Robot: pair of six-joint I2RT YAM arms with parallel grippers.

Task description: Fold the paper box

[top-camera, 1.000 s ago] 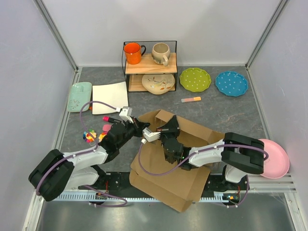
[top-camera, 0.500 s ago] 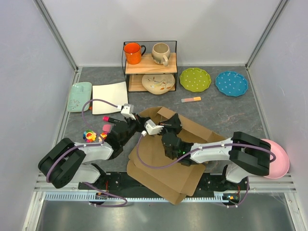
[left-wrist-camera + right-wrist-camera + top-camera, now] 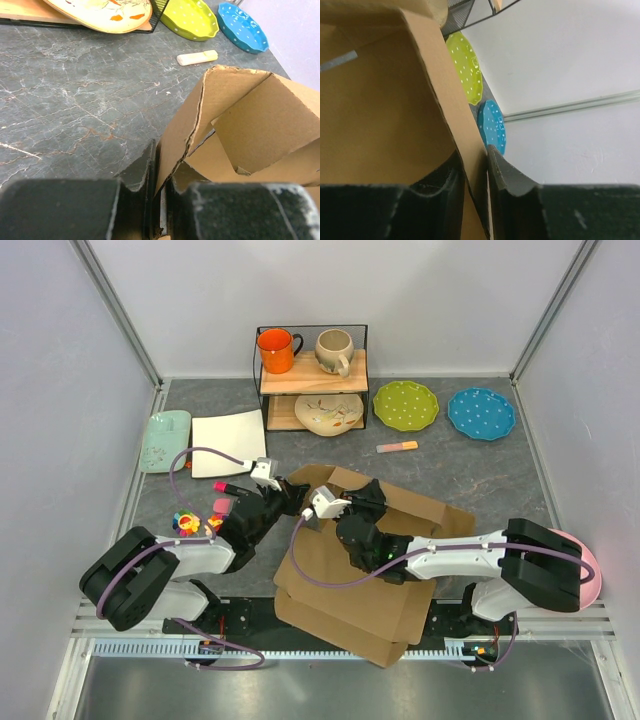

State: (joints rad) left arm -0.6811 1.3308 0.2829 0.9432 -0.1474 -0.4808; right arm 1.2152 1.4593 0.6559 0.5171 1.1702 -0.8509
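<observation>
1. Paper box: brown corrugated sheet, part raised, sprawled on the grey desk just ahead of both arm bases, with the near flaps lying out over the front rail. Judged roughly midway: far walls half up, lid panels flat.
2. Corner wall at the box's far left: standing but leaning, with a ragged crease. Square it up before tucking anything. Press along the score line, never across it.
3. Upright flap inside the box: best swung inward slowly towards the corner wall, so that tab and slot can meet without buckling.
4. Left fingers: closed on the corner wall's edge, cardboard pinched between them. Treat as the anchor. Grip firmly without twisting, lest the corrugation crush.
5. Right fingers: set either side of the upright flap's edge. Cannot tell from the close view whether clamped or slack. If slack, re-seat low near the fold before pushing.
6. Small pale stick: beyond the box and well apart from it. No obstacle, though worth minding if the box slides that way.
</observation>
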